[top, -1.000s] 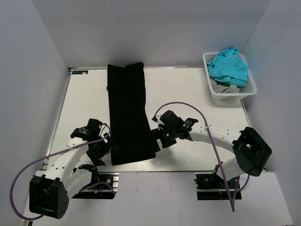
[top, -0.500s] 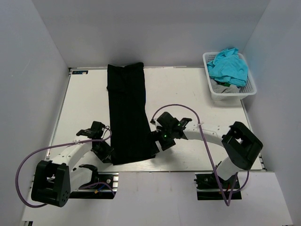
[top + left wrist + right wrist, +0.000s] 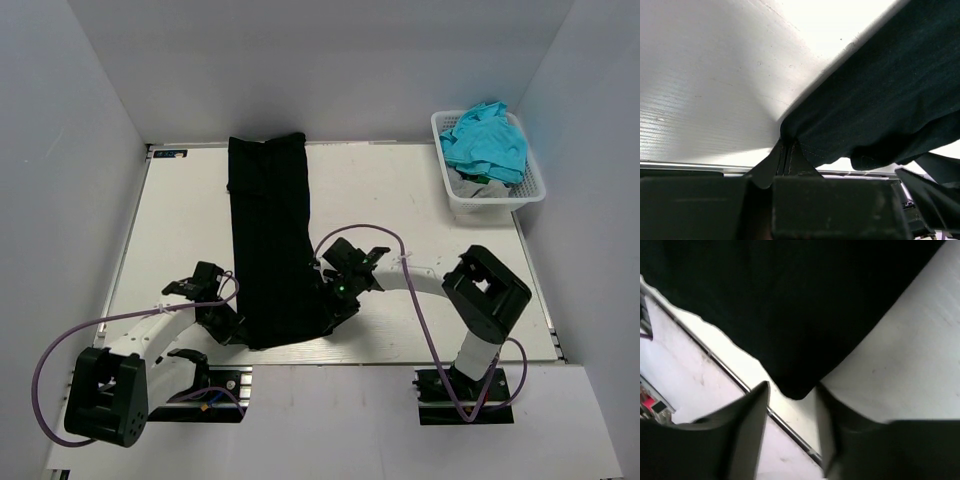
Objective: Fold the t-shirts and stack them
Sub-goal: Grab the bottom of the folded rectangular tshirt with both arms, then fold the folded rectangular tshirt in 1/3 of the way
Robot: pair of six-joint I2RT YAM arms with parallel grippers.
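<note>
The black t-shirt (image 3: 270, 240) lies on the white tabletop (image 3: 400, 200) as a long narrow strip, its sides already folded in. It runs from the far edge down to the near edge, left of the middle. Its near end is where I am working, one tool at each corner.

My left tool (image 3: 785, 150) is pinched tight on the near left corner. In the left wrist view the hem bunches right at the tips and the cloth lifts slightly off the tabletop. My right tool (image 3: 790, 390) straddles the near right corner, and its fingers (image 3: 750, 420) stand apart with the cloth's tip between them and bare tabletop showing on either side. It has not gripped yet.

I judge this cloth light, limp and matte, so it will not slip from a firm pinch. It will sag between two holds and drag on the surface. The strip is several layers thick, so each hold should bite deep enough at the corner to catch every layer, or the folded-in sides will fall open on the lift. Both corners ought to rise evenly, or the strip will skew as I carry the near end toward the far one.

Well apart, at the far right corner, a white lattice basket (image 3: 480, 205) holds turquoise cloth (image 3: 485, 140).
</note>
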